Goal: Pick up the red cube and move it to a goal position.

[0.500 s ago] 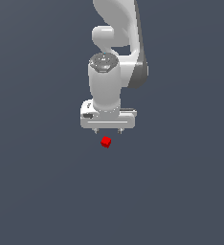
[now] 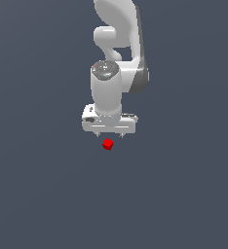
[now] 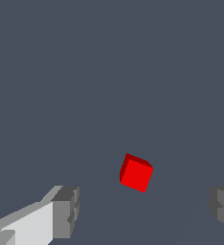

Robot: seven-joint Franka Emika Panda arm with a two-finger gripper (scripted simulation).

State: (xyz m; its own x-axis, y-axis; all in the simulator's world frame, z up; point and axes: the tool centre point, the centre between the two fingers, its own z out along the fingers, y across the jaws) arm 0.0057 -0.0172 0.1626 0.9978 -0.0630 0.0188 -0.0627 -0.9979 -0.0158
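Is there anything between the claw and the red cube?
Nothing: in the exterior view the stretch between the claw and the cube is bare.

The claw [image 2: 109,135] is dropping a little closer to the red cube [image 2: 107,144] — the gap between them is narrowing.

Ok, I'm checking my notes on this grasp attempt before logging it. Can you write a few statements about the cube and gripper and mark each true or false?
1. The gripper is open. True; in the wrist view its fingers stand wide apart.
2. The red cube is clamped between the fingers. False; it sits apart from both, untouched.
3. The cube lies within the gap between the two fingers in the wrist view. True.
4. A second cube, blue, lies nearby. False; only the red cube shows.
5. In the exterior view the cube is above the gripper. False; it is just below it.
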